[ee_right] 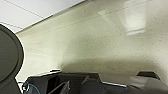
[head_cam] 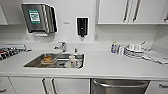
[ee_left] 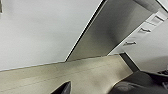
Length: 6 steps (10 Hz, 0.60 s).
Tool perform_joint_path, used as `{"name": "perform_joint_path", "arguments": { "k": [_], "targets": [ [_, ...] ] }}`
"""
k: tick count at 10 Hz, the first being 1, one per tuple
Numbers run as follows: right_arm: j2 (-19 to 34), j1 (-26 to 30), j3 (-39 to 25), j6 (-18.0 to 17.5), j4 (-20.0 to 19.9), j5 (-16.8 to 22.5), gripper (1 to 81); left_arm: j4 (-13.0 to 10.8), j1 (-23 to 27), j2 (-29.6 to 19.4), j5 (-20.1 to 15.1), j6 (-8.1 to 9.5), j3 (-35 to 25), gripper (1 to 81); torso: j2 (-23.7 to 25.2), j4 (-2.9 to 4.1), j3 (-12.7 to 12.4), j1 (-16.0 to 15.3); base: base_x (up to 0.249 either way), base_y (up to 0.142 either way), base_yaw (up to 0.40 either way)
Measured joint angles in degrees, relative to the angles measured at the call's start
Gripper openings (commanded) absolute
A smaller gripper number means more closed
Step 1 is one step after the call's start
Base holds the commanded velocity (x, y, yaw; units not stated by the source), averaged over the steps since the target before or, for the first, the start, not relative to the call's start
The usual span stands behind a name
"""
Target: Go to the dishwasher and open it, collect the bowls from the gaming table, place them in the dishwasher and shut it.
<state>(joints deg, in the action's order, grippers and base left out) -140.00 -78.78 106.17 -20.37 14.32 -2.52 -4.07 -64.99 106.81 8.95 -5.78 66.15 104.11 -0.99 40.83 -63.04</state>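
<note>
Dishwasher (head_cam: 119,86) sat low under surface (head_cam: 107,66), right of sink (head_cam: 56,60) — door shut, bar handle (head_cam: 120,84) running horiz. across top edge. Faced it nearly head-on; right arm prob. nearer. Gripper state, either side — couldn't tell. Bowl spotted in sink.

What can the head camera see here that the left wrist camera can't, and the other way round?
Head view alone: the counter, sink, tap, towel dispenser, soap dispenser and stacked dishes. Left wrist view alone: the pale floor and a drawer stack. Both show the steel dishwasher, its door shut.
</note>
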Motion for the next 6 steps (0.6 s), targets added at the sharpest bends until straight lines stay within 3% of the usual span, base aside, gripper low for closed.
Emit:
{"name": "perform_joint_path", "arguments": {
  "k": [6],
  "targets": [
    [1.88,2.1,-2.69,-1.73,-0.02,0.11,81.1,-0.02,0.07,-0.78,0.09,0.0,0.17,81.1,0.61,0.0,0.35,-0.42,0.0,0.0,0.0]
  ]
}}
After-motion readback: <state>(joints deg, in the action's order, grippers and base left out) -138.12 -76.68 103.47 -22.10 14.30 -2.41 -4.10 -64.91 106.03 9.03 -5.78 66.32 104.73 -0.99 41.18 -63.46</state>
